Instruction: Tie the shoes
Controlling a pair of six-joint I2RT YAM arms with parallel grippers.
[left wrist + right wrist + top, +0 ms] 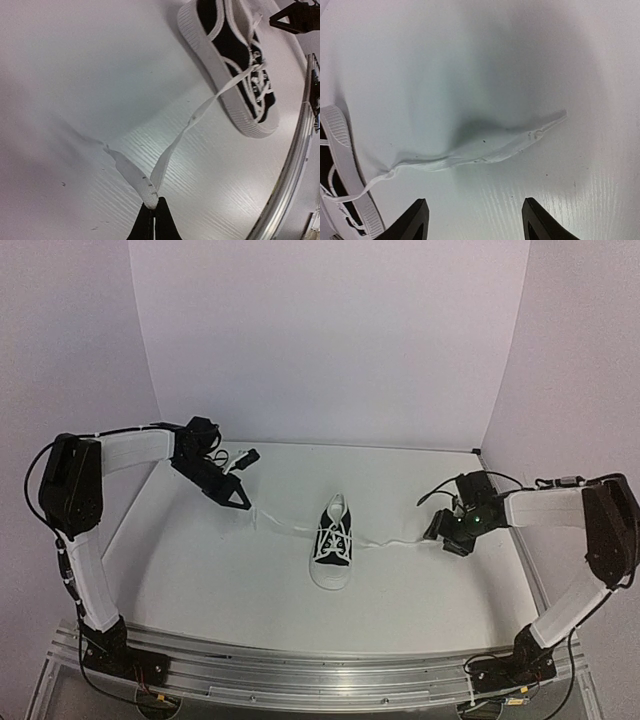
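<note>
The small black sneaker (334, 545) with white toe cap and sole lies mid-table, toe toward the near edge. It also shows in the left wrist view (235, 60) and at the left edge of the right wrist view (340, 165). My left gripper (243, 502) is shut on the left lace (175, 145), pinching a fold of it at the fingertips (153, 206), pulled out to the shoe's left. My right gripper (442, 536) is open, with fingers (415, 220) apart above the right lace (485, 150), which lies flat on the table.
White walls enclose the white table (220, 580) on three sides. A metal rail (320, 670) with the arm bases runs along the near edge and shows in the left wrist view (290, 165). The right gripper shows far off in the left wrist view (297, 20).
</note>
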